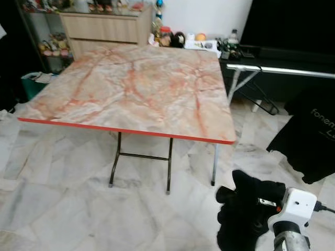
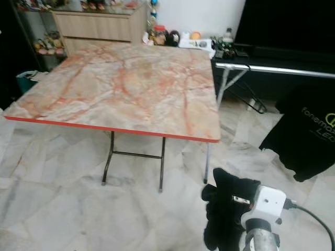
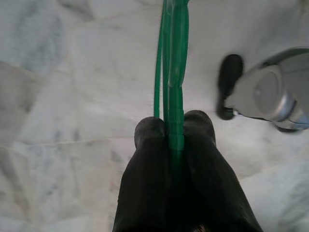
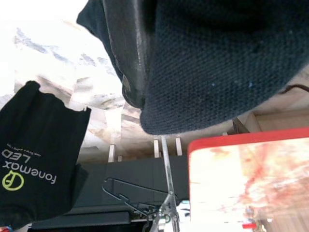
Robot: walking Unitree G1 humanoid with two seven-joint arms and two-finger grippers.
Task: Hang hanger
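Left hand [image 3: 174,140] pinches a green hanger [image 3: 173,72] between its two black fingers, above the pale marble floor [image 3: 72,96]; a grey robot foot [image 3: 270,92] stands beside it. Right hand [image 1: 246,209] is raised low at the robot's right, and whether its fingers are spread or pressed together I cannot tell. Ahead stands a bench [image 1: 131,83] with a marbled pink top, a red edge and folding black legs. Right of it runs a metal rail [image 1: 282,70] on a stand. A black shirt [image 1: 309,136] with pale lettering hangs at the far right, and a dark hanger [image 4: 125,191] hangs under the rail. Behind the bench are a wooden cabinet [image 1: 104,29] and small clutter [image 1: 172,37].
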